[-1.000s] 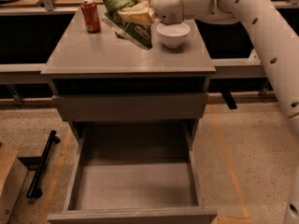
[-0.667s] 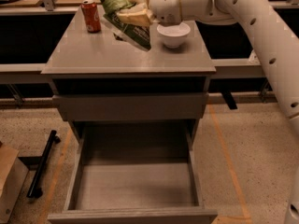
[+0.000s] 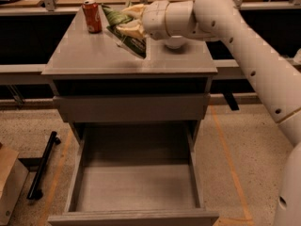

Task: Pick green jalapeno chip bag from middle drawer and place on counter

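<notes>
The green jalapeno chip bag (image 3: 126,32) hangs tilted over the grey counter (image 3: 94,55), its lower corner close to the slab. My gripper (image 3: 131,20) is shut on the bag's upper part, above the middle of the counter. The white arm reaches in from the right. The middle drawer (image 3: 136,187) is pulled out wide below, with a bare flat floor.
A red soda can (image 3: 91,16) stands at the counter's back left. A white bowl (image 3: 175,42) sits behind my wrist at the back right. A shallower shut drawer front (image 3: 131,108) lies under the counter. A black bar (image 3: 43,164) and a cardboard box (image 3: 9,182) lie on the floor at left.
My gripper has moved left and slightly lower with the bag, which now hangs nearer the counter's middle. The wrist now covers more of the bowl.
</notes>
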{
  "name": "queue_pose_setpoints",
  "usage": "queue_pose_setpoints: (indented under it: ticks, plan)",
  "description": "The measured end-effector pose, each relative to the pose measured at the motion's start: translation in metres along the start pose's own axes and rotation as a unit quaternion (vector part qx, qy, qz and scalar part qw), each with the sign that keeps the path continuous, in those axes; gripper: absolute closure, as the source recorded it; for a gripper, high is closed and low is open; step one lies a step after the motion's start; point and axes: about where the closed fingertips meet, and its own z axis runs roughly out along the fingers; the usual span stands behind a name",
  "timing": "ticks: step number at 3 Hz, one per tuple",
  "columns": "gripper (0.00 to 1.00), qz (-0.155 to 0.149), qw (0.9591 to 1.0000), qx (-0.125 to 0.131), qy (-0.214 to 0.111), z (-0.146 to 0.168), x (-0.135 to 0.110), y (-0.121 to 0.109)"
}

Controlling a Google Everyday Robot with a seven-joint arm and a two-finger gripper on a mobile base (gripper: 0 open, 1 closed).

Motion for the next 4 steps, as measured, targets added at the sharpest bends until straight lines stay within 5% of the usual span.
queue_pose_setpoints:
  ticks: [2,3,4]
  plan:
    - [0.62,-0.015,0.9977,0.024,0.062,0.068,0.084,-0.021]
    - [0.38,-0.035,0.997,0.046,0.053,0.091,0.085,-0.047]
    - [0.15,-0.035,0.997,0.049,0.05,0.09,0.081,-0.05]
